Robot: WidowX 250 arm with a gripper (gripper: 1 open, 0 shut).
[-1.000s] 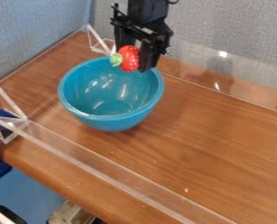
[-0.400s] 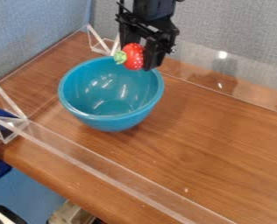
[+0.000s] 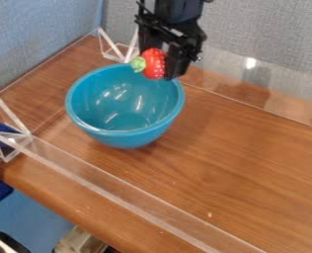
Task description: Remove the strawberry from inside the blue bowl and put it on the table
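The gripper (image 3: 156, 67) points down, its black fingers closed on the strawberry (image 3: 152, 63), which hangs clear of the blue bowl (image 3: 123, 112), above the bowl's far rim; the bowl sits on the table (image 3: 238, 168)

No readable text, labels, brands, numbers or signs anywhere in view.
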